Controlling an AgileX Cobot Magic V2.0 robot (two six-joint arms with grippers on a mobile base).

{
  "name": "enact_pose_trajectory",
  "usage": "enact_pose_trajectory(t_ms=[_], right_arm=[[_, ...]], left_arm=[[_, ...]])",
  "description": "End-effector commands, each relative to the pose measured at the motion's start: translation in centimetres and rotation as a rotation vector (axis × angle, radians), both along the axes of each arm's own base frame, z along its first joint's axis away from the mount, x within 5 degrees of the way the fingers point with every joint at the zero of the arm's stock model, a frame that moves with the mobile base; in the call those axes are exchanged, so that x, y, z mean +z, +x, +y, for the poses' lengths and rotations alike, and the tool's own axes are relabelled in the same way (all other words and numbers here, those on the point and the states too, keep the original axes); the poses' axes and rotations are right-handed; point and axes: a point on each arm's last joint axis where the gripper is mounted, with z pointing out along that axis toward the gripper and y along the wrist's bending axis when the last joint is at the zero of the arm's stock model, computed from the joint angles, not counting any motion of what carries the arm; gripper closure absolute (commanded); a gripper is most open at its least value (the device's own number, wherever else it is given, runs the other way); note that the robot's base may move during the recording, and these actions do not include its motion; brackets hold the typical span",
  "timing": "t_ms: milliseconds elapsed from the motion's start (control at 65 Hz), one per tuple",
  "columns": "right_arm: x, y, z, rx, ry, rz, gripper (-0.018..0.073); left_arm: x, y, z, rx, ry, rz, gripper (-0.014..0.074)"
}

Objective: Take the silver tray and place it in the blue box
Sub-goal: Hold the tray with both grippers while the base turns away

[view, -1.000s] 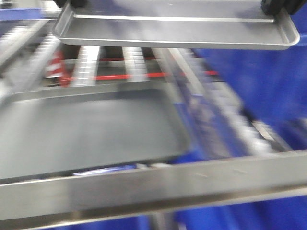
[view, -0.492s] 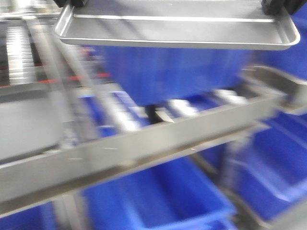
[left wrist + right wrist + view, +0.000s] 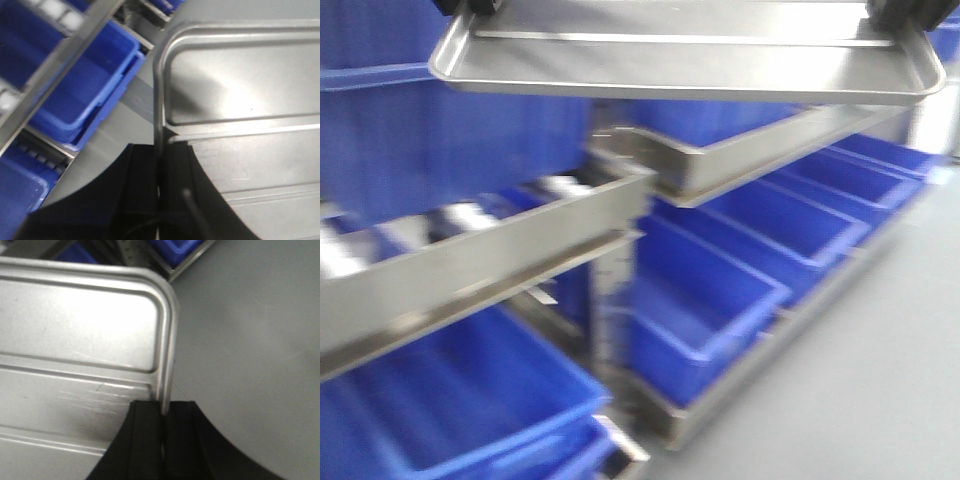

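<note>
- Swung round since a second ago, the view behind the silver tray [image 3: 690, 75] shows less of the rack [image 3: 480, 270] and now takes in rows of blue crates and bare floor [image 3: 880, 380] on the right. The tray keeps its place in the front view, so it seems to ride with the arms.
- It hangs roughly level at the top of the front view, above the rack and clear of it.
- The left gripper [image 3: 160, 160] is pinched tight on one short rim, a finger on each side of the lip. The right gripper [image 3: 164, 415] clamps the opposite rim the same way.
- Thin sheet metal like this is probably light and stiff, but smooth. A pinch on a narrow lip gives little purchase, so the two arms should stay level and keep their spacing.
- The blue box [image 3: 720, 300] on the lower shelf is open-topped; whether it is the intended one I cannot tell.
</note>
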Motion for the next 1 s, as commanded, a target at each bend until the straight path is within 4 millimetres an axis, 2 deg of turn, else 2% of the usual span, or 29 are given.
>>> enact_pose_trajectory(t_ms=[0, 985], right_arm=[[1.86, -0.28, -1.27, -0.01, -0.06, -0.099, 0.0503], [1.86, -0.28, -1.27, -0.01, -0.06, -0.099, 0.0503]], left_arm=[[2.16, -0.34, 1.5, 0.018, 0.043, -0.091, 0.0693], [2.16, -0.34, 1.5, 0.018, 0.043, -0.091, 0.0693]])
